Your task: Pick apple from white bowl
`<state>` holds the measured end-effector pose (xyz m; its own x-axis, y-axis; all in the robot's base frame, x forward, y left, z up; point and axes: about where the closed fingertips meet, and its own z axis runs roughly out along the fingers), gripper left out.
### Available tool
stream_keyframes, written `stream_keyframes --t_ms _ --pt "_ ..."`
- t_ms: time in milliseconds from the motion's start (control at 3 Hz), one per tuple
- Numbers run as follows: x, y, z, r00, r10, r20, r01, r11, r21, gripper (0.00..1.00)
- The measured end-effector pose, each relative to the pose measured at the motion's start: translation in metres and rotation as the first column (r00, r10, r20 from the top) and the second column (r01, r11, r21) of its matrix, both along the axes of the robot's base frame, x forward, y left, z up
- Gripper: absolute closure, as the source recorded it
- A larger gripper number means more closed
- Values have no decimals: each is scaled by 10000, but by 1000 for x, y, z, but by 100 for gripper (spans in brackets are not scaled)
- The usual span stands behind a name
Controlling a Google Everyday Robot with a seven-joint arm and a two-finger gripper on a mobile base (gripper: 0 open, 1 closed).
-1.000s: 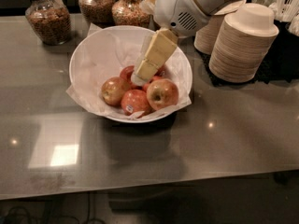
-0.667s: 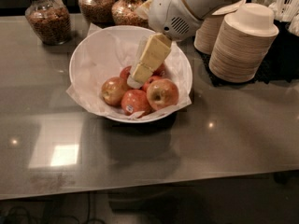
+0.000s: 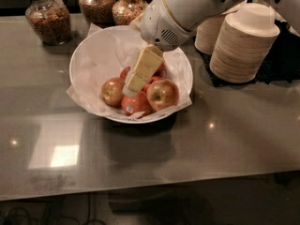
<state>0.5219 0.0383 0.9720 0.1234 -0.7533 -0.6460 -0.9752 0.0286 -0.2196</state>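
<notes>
**Camera view: gripper tip down among apples in a white bowl**

At far left, a glass jar point(image 3: 48, 18) of brown filling stands at the back of the grey tabletop point(image 3: 197, 149). Two more jars point(image 3: 98, 3) stand just beside it. Next is the white bowl point(image 3: 80, 60), lined with crinkled paper, with apples clustered toward its front. The leftmost is a gold-and-red apple point(image 3: 113, 91), followed by a red apple with a small sticker point(image 3: 136, 106). The gripper point(image 3: 129, 89) hangs tip-down just above the sticker apple and may be touching it. The jaws are apart. The apple point(image 3: 162, 94), the largest one, pale gold with a pink blush, lies just right of the gripper tip near the bowl's front right wall. It is not grasped.

The main risk appears to be catching the wrong fruit, because the tip sits nearer the sticker apple than the target. The apples are packed touching, which leaves little room beside the target. A downward push could roll them, snag the paper or shift the bowl.

The arm point(image 3: 183, 8) enters from the upper right, close to the stacked paper bowls point(image 3: 243, 43). Its bulky white wrist is above the bowl's rear rim, and the gripper slants down and leftward.
</notes>
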Motion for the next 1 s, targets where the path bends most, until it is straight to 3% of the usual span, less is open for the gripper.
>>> stream_keyframes --t_ms 333,667,1000 --pt "0 22 -18 9989 319 -351 -310 9992 261 0" --pt "-3 39 -33 9973 415 -612 -390 9983 422 8" --pt "-4 47 -43 9971 345 -674 -321 9988 361 23"
